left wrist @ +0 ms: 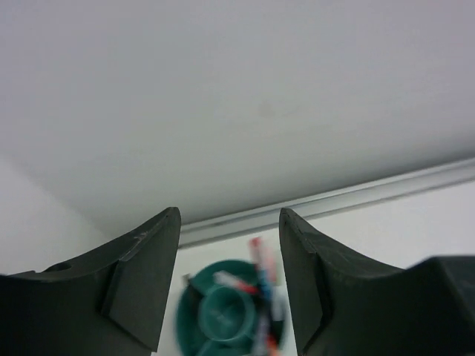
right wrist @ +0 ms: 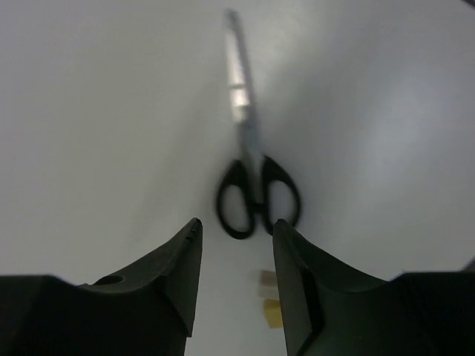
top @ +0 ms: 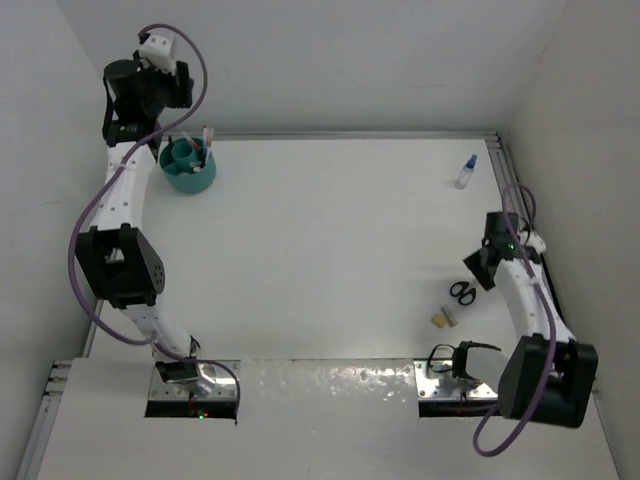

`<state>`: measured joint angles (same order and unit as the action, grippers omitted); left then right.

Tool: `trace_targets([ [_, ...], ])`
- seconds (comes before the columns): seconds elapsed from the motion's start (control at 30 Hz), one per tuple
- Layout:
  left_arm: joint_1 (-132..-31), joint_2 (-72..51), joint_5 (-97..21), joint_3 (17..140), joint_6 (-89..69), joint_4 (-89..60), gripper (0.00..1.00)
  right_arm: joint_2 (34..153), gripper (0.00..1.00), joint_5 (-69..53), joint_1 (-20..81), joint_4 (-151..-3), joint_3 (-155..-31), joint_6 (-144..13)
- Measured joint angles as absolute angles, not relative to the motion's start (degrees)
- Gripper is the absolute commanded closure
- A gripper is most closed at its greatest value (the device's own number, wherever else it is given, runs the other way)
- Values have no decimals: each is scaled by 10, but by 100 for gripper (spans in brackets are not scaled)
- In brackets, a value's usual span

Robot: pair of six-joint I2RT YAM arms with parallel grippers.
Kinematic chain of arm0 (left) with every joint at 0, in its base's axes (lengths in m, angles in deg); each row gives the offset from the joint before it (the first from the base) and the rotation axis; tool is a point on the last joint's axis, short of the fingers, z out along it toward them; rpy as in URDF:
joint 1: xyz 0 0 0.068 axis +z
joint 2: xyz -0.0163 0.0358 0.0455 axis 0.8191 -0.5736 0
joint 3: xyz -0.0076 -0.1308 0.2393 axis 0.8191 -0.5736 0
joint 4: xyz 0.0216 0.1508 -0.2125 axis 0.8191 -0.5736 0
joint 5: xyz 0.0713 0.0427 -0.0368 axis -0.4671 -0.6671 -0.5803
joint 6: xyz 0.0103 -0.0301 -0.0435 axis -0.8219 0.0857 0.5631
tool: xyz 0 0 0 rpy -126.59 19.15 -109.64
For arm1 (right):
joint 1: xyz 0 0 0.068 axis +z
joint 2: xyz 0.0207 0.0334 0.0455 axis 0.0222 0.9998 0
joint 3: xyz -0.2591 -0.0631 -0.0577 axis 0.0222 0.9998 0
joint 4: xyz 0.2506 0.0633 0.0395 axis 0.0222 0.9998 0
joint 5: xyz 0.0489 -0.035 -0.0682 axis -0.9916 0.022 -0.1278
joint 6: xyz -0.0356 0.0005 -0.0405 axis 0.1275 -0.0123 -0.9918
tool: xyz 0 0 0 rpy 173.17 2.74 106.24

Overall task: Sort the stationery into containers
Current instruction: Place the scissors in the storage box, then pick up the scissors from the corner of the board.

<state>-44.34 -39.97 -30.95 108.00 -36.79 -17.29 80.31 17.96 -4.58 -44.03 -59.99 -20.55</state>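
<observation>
While the left gripper (left wrist: 230,222) hangs empty, jaws parted, above the teal pot (top: 190,183) at far left with pens (left wrist: 257,256) standing inside, the right gripper (right wrist: 236,230), jaws likewise apart and empty, hovers over the black-handled scissors (right wrist: 256,196) at near right, tan blocks (top: 443,318) just beside.

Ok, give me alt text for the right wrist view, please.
Closed black-handled scissors lie flat on the white table, blades pointing away from the camera, just beyond the two dark fingers, which stand apart holding nothing. Two small tan blocks show in the gap, nearer than the handles.
</observation>
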Motion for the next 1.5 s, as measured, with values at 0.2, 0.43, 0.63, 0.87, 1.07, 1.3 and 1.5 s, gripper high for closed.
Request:
trace_targets([
  [0.2,-500,-361,-251,1100,-331,-296,53,719,63,170,-158,-376,-498,-107],
  [0.43,-497,-409,-235,1100,-280,-403,54,743,66,159,-184,-403,-490,-86],
  [0.63,-497,-414,-231,1100,-267,-426,53,790,66,134,-184,-433,-466,-90],
  [0.87,-497,-414,-229,1100,-259,-428,54,819,68,129,-184,-458,-439,-90],
  [1.07,-497,-414,-228,1100,-254,-428,54,842,70,134,-184,-485,-442,-93],
  [1.3,-497,-414,-225,1101,-253,-428,53,848,98,146,-184,-532,-433,-91],
  [1.5,-498,-414,-224,1101,-253,-431,53,836,100,144,-183,-572,-422,-101],
])
